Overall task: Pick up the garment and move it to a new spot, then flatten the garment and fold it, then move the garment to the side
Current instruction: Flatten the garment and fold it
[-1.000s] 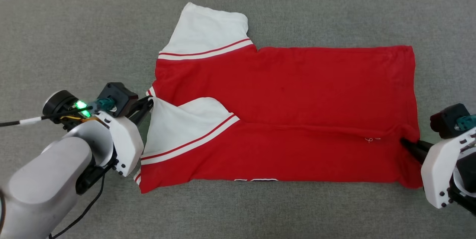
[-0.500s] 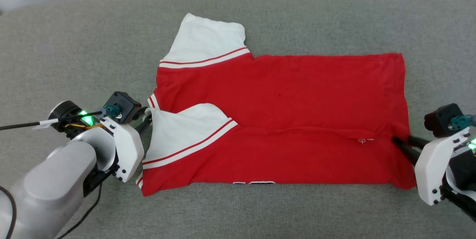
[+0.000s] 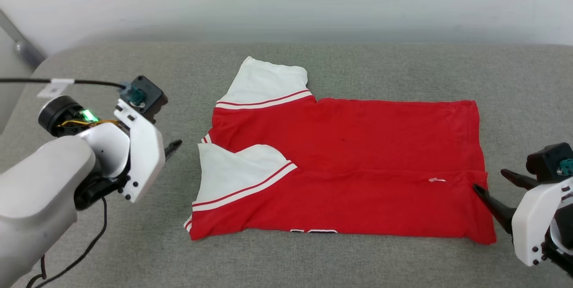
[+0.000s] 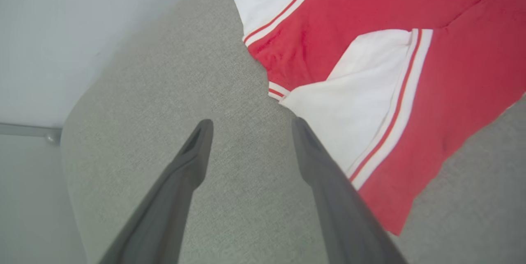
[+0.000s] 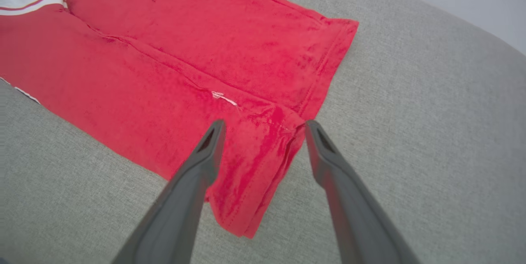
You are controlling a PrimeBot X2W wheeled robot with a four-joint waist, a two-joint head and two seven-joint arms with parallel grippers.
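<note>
Jaws wide, right pair over garment (image 5: pixel 185 63)

Soft matt cloth garment (image 3: pixel 358 144), coarse woven grey couch (image 3: pixel 134 243), matt pincer fingers (image 4: pixel 189 173)

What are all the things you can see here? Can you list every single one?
red cotton T-shirt with white sleeves and striped trim: one, red and white, lying partly folded in the middle of the cushion.
grey fabric cushion: one, grey, under the T-shirt.
pale wall: one, whitish, behind the cushion.
black cable: two stretches, black, at the left wrist and hanging under that arm.
left end effector: one, dark fingers, open, beside the sleeve end, apart from it.
right end effector: one, dark fingers, open, at the hem end.
</note>
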